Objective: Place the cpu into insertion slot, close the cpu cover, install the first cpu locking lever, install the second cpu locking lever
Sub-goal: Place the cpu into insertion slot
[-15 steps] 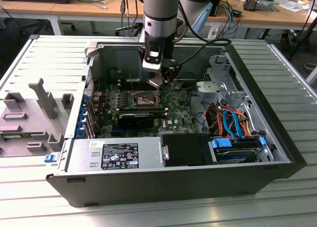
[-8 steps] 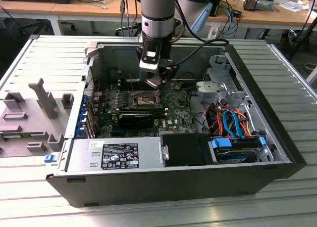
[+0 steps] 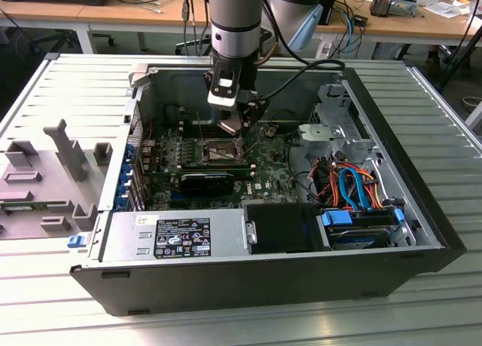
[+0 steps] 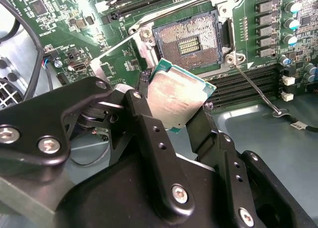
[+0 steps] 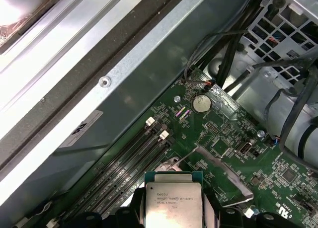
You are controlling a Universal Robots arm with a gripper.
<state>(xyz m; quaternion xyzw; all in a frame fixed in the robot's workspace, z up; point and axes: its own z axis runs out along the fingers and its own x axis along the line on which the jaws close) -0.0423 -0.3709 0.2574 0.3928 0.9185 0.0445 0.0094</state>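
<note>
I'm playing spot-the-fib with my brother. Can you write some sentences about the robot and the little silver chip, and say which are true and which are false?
1. The end effector is holding the cpu. True.
2. The cpu sits in the insertion slot. False: the slot is empty with its contacts bare, and the chip is held in the end effector, apart from it.
3. The computer case is open on top. True.
4. The top of the cpu is bright red. False: it is dull silver-grey with a green edge.
5. Blue and orange cables lie inside the case. True.
</note>
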